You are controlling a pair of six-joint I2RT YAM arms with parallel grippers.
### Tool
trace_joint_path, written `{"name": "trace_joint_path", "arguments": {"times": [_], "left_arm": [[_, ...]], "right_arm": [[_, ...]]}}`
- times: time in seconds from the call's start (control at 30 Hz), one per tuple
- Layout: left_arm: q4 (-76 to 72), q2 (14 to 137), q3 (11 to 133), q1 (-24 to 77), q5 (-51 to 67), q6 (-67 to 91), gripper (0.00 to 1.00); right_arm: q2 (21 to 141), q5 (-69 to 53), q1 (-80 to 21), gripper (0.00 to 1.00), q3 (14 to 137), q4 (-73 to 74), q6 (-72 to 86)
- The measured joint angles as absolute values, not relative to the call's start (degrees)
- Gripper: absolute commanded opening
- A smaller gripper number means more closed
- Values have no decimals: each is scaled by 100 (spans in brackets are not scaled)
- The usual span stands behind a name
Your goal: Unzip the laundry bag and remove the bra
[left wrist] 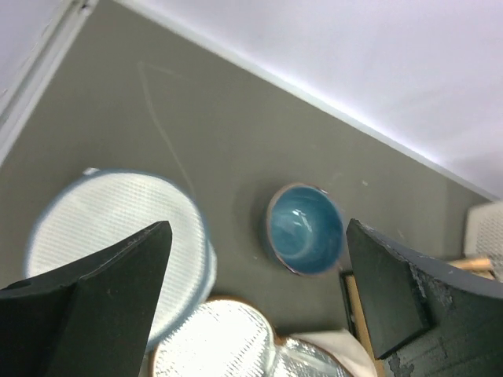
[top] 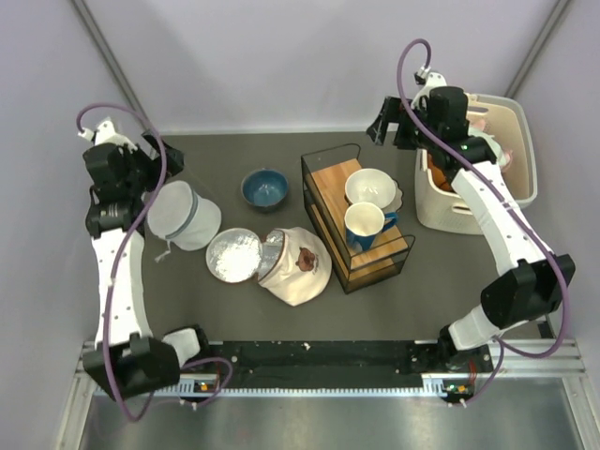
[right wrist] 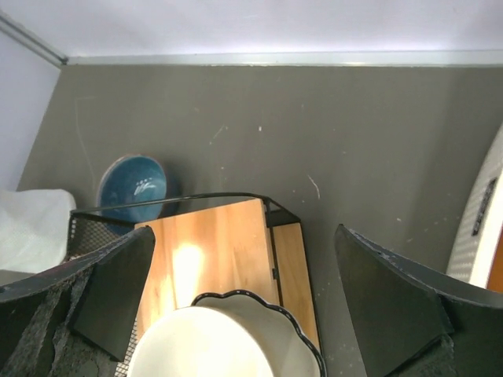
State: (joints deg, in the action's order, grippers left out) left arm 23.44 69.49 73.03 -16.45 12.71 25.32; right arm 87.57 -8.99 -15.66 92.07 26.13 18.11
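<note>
Left claw (left wrist: 258, 236): dark fingers spread wide apart.
Laundry bag (left wrist: 94, 224): white mesh, blurred, partly behind the left finger, on the grey table (left wrist: 212, 133).
Blue bowl (left wrist: 305, 229): upright, right of the bag, apart from it.
Bottom edge: pale round thing (left wrist: 208, 339) (too blurred to name).

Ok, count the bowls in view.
2. A blue bowl on the table, left of the rack; a white bowl on the rack, behind the mug. The basket may hide more.
</note>
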Motion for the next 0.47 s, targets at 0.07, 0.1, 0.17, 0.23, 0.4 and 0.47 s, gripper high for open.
{"name": "trace_joint_path", "arguments": {"times": [0.07, 0.1, 0.17, 0.23, 0.4, 0.47], "left_arm": [[2362, 6407, 7067, -1518, 1476, 2456, 99], [2377, 6180, 6952, -1468, 1575, 2414, 99], [2370, 5712, 6622, -1380, 1833, 2359, 99], [2423, 5384, 6335, -1358, 2010, 2320, 99], [2637, 4965, 5822, -1356, 2300, 2187, 99], [2714, 4936, 5774, -1356, 2338, 2141, 99]], "right_arm": [[8803, -781, -1570, 99, 9288, 2687, 1776], [8805, -731, -1573, 99, 9314, 2735, 1756], [8805, -644, -1575, 99, 9321, 2773, 1726], [8805, -563, -1577, 99, 9330, 2805, 1695], [8805, -432, -1581, 99, 9345, 2875, 1691], [8805, -412, -1586, 99, 9345, 2886, 1691]]}}
